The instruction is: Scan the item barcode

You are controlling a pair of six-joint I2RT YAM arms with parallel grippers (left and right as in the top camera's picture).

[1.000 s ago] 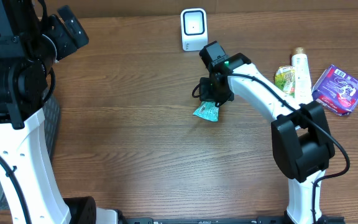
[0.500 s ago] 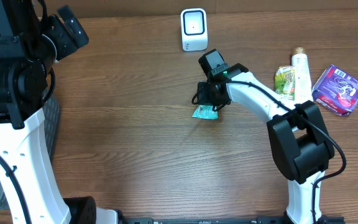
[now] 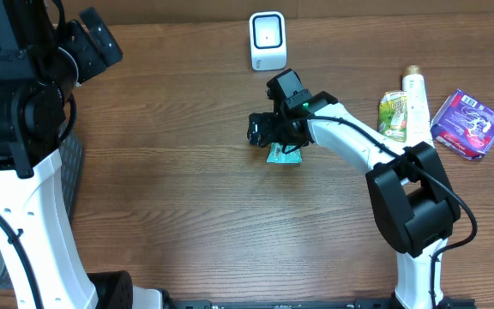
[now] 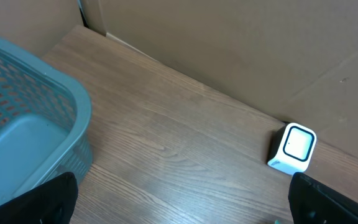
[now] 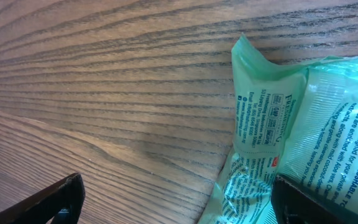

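**A:** Where is the green packet (image 3: 284, 154)?

**B:** It lies flat on the table (image 3: 170, 189), right under the right pincer (image 3: 274, 136). The pincer's fingers are spread wide and pinch nothing. In the wrist view the packet sits toward one finger, not centred between them.

**A:** Which way does it run?

**B:** I can't tell for sure, since the arm covers most of it from above. A crimped end with fine print points away from the pincer. I can't make out a barcode.

**A:** And the scanner (image 3: 267, 40)?

**B:** It stands near the far edge, well apart from the packet, with bare wood between them. I'd say the right arm is plainly nearer.

**A:** And the left pincer (image 4: 179, 208)?

**B:** It is spread and empty, far off by the basket (image 4: 23, 124). The other goods lie out to the right, clear of the path.
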